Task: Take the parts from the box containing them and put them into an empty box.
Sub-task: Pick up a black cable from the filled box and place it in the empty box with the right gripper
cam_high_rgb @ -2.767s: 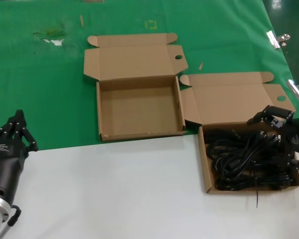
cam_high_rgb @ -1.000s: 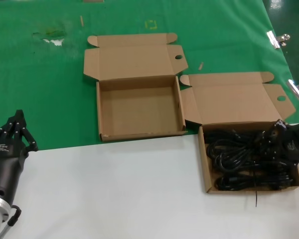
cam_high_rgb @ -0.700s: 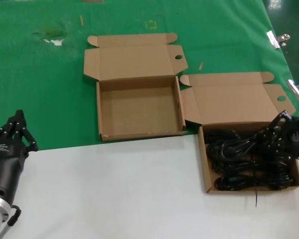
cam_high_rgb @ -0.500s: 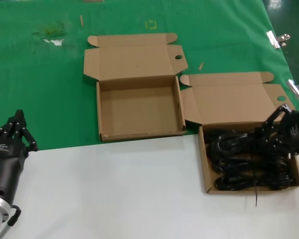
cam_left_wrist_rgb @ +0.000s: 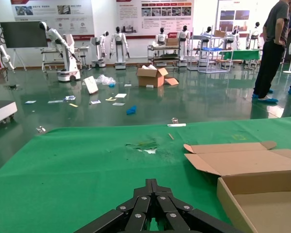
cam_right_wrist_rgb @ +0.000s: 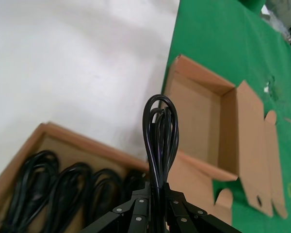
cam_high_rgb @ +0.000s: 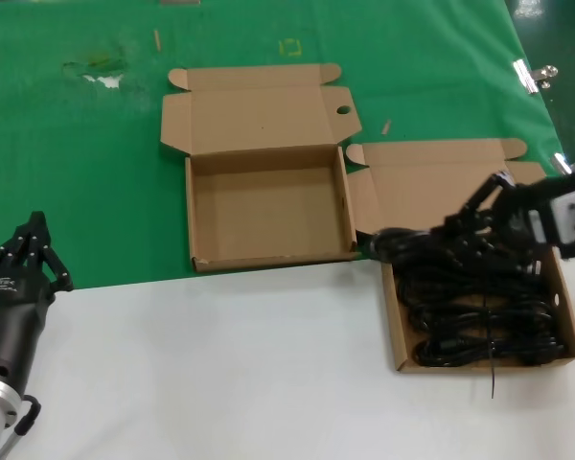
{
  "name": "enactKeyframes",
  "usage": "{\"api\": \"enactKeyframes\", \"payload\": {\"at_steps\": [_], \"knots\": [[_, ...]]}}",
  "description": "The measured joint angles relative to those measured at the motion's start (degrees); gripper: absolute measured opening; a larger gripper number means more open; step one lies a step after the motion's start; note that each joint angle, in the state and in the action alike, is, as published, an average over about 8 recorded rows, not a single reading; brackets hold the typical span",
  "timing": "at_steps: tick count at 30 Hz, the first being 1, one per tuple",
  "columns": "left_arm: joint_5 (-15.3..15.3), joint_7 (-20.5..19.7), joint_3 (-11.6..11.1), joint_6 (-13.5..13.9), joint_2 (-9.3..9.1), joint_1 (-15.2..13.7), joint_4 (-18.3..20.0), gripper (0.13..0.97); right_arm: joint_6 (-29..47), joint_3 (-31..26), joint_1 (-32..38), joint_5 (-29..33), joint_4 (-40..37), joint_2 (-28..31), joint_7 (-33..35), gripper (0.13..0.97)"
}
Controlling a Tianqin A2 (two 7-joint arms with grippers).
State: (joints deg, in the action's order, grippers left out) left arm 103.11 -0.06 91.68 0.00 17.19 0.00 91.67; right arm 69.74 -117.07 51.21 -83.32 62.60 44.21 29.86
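1. The right gripper (cam_high_rgb: 481, 228) hangs over the far edge of the full box (cam_high_rgb: 395, 326), its fingers (cam_right_wrist_rgb: 136, 209) clamped on one black cord (cam_high_rgb: 417, 244) lifted clear of the rest.
2. The held cord runs leftward from the fingers, and its looped end (cam_high_rgb: 381, 238) reaches just past the box's far-left corner.
3. In the right wrist view the same cord (cam_right_wrist_rgb: 160, 141) stands out from between the fingers as a long narrow loop.
4. The other cords (cam_high_rgb: 484, 316) lie coiled side by side inside the full box, which sits at the right of the surface (cam_high_rgb: 220, 364) with its lid (cam_high_rgb: 450, 187) folded back on the far side.
5. The empty box (cam_high_rgb: 268, 206) stands to the left and slightly farther away on the green cloth (cam_high_rgb: 77, 172), its lid open and its near-right corner close beside the full box's lid flap.
6. A thin black cable (cam_high_rgb: 491, 379) hangs past the near edge of the full box.
7. The left gripper (cam_high_rgb: 29, 249) waits at the near left of the surface, its fingers (cam_left_wrist_rgb: 153, 206) drawn together to a point and holding nothing.
8. Metal clips (cam_high_rgb: 535, 75) sit on the cloth's right edge.
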Motion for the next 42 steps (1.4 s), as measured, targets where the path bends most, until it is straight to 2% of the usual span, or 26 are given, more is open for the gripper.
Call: {"api": "enactKeyframes", "payload": {"at_steps": [10, 19, 28, 38, 42], "knots": [[0.0, 0.0, 0.0, 0.0, 0.0, 0.0, 0.0, 0.14, -1.8, -2.7, 4.1, 1.9, -3.8, -6.6, 1.8, 0.173], [0.0, 0.0, 0.0, 0.0, 0.0, 0.0, 0.0, 0.14, -4.2, -5.0, 8.8, 3.2, -12.9, -14.3, 7.3, 0.173], [0.0, 0.0, 0.0, 0.0, 0.0, 0.0, 0.0, 0.14, -7.9, -6.2, 14.7, 3.8, -27.5, -23.4, 16.0, 0.173], [0.0, 0.0, 0.0, 0.0, 0.0, 0.0, 0.0, 0.14, -14.4, -4.6, 21.8, 3.0, -49.0, -34.1, 31.1, 0.173], [0.0, 0.0, 0.0, 0.0, 0.0, 0.0, 0.0, 0.14, -17.8, -3.5, 23.7, 2.5, -55.4, -37.2, 36.2, 0.173]]}}
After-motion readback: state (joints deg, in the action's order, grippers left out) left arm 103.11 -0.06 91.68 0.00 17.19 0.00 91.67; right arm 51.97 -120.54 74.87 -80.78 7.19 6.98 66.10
